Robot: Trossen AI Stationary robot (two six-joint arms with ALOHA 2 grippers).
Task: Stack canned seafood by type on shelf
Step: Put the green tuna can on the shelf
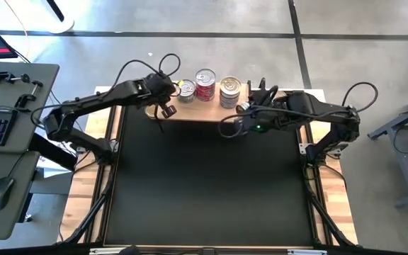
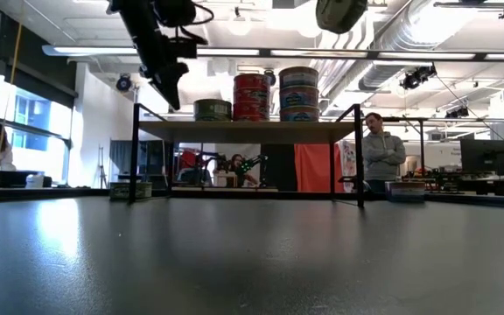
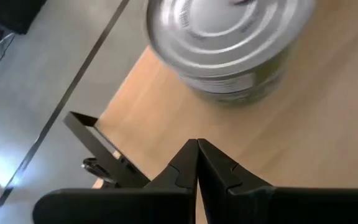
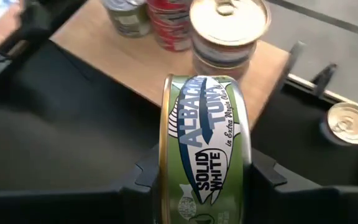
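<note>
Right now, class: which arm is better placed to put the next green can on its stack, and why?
The right. Its gripper already holds a green-labelled can beside the shelf, while the left gripper is shut and empty beside the green stack.

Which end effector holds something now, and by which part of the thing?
The right end effector holds a green albacore tuna can on edge, fingers on its two flat faces. The left end effector is shut and holds nothing.
</note>
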